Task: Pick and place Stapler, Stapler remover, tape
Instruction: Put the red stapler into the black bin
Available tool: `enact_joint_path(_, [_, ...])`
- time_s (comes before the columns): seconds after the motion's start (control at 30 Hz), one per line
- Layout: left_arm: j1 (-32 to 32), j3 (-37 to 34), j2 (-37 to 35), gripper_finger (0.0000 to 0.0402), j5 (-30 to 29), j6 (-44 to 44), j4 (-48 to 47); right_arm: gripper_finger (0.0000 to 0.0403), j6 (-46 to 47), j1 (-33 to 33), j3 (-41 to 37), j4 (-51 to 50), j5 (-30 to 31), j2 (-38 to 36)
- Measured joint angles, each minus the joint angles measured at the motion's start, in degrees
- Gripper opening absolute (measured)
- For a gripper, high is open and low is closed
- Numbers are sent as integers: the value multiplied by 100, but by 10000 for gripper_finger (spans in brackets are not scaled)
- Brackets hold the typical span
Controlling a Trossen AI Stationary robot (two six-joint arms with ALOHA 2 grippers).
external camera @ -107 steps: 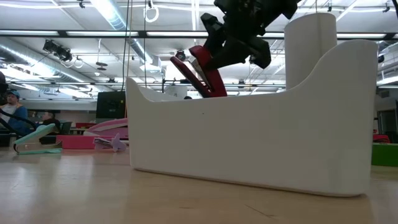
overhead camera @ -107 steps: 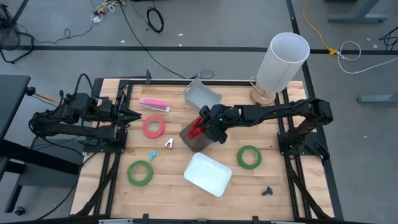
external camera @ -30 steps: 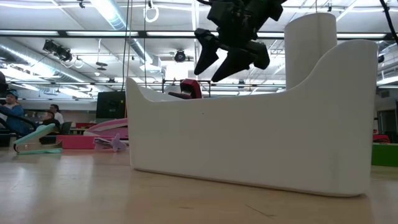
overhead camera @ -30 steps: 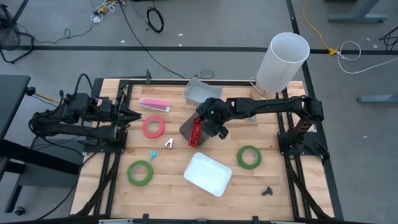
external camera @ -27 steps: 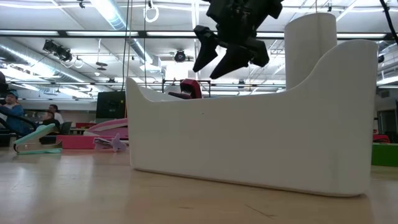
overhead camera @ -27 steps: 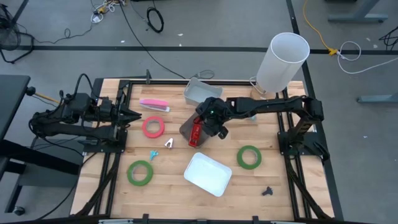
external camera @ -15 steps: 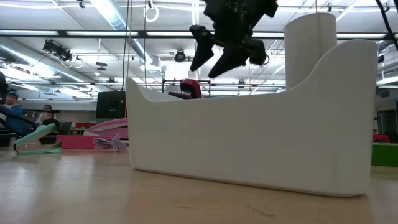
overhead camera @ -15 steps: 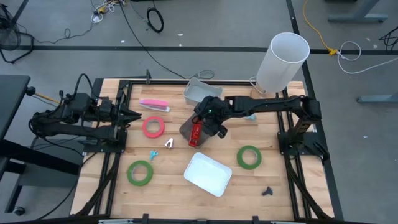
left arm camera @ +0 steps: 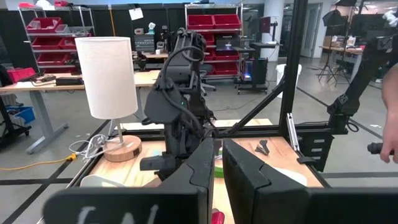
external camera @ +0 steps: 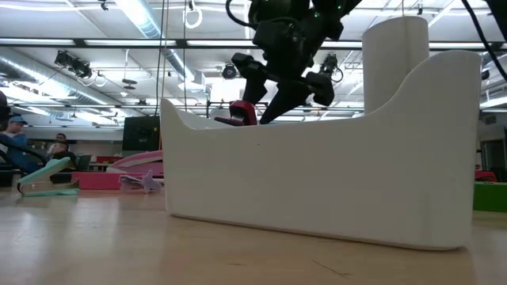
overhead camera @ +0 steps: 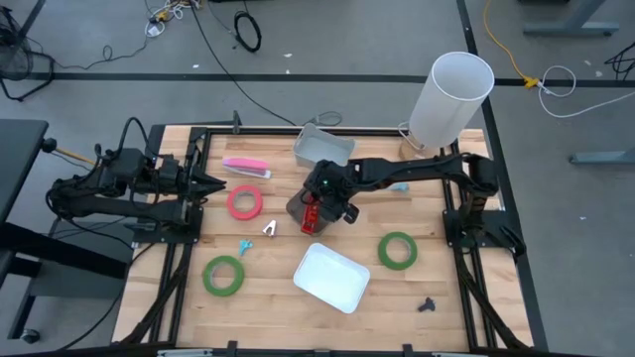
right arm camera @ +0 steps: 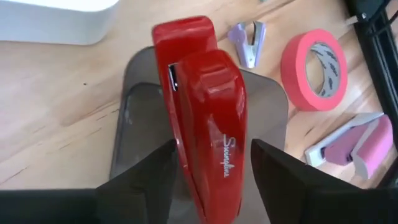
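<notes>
Right pincer, fingers spread and released, hovers above the red stapler in the dark bin. Left pincer, clenched on nothing, waits at the worktop's left edge.

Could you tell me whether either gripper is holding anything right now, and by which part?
Nothing is held. The right gripper is open astride the glossy red stapler, which stands in the dark grey bin. The left gripper is shut on nothing.

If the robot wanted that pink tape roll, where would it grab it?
Probably by the rim, from straight above. The pink tape lies flat on the table with its open centre facing up, so one finger could drop into the hole and the other outside the ring, pinching the wall. The shut left gripper sits nearest; it would have to open first.
</notes>
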Motion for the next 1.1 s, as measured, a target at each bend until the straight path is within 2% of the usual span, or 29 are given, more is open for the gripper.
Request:
enact_joint_path(0.77, [-1, 0, 1, 34, 0, 0, 0, 194, 151, -13, -2, 84, -357, 104])
enact_joint_path(0.9, [-2, 0, 1, 34, 0, 0, 0, 172, 151, -13, -2, 84, -354, 104])
enact_joint_path(1.1, [0, 0, -1, 34, 0, 0, 2, 117, 135, -10, -2, 86, -354, 97])
